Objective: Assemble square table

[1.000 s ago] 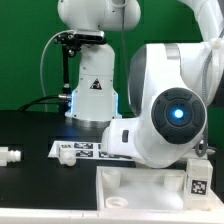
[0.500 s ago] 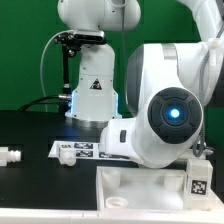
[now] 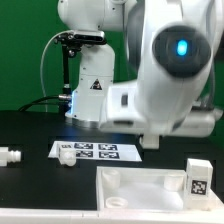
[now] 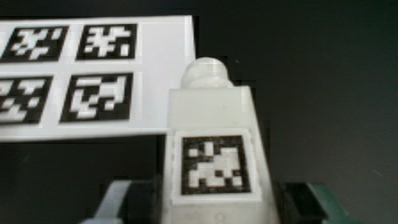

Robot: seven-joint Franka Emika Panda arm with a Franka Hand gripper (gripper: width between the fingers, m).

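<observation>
In the wrist view, my gripper (image 4: 217,207) is shut on a short white leg (image 4: 214,130). The leg carries a black-and-white tag, and its rounded tip points toward the marker board (image 4: 89,60). One finger (image 4: 121,200) shows on each side of the leg's base. In the exterior view, the white square tabletop (image 3: 135,185) lies at the front with raised corner sockets. A second tagged white leg (image 3: 197,176) stands at its right end. The arm's bulk (image 3: 170,70) hangs above and hides the gripper there.
The marker board (image 3: 95,152) lies flat behind the tabletop. A small white peg-like part (image 3: 10,156) rests at the exterior view's left. The robot base (image 3: 92,95) stands at the back.
The arm's bulk has risen, uncovering the marker board's right end.
</observation>
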